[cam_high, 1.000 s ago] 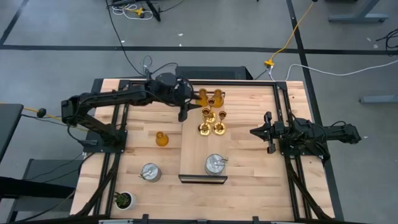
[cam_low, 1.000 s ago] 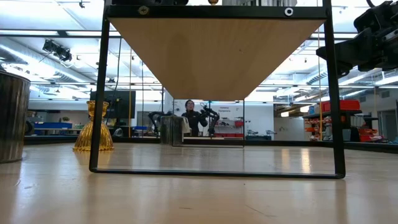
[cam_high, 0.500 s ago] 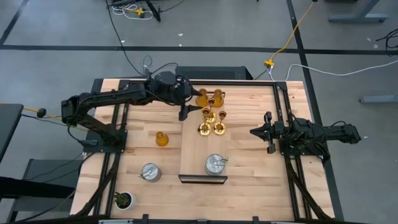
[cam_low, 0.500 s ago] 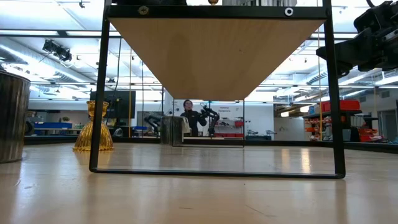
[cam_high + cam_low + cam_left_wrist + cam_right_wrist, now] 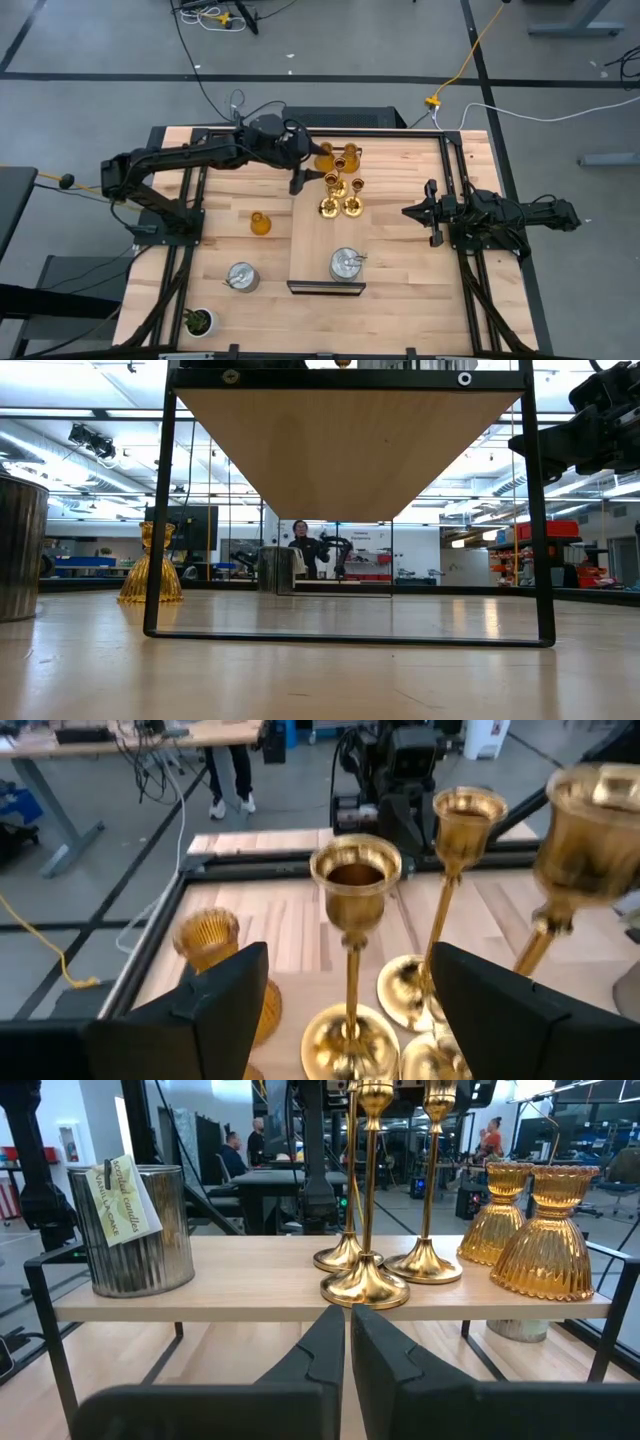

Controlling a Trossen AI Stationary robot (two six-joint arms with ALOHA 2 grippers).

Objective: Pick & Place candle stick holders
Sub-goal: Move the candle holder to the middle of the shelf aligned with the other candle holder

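My left gripper [image 5: 297, 181] now stands open at the stand's [image 5: 310, 235] ten o'clock, released beside the gold holders [image 5: 340, 195]. My right gripper [image 5: 418, 212] stays shut at three o'clock.

Raised shelf [image 5: 310, 240]: far end packed with gold holders [image 5: 341, 195] and amber holders [image 5: 337, 156]; middle bare; silver holder [image 5: 346, 264] blocks near edge.
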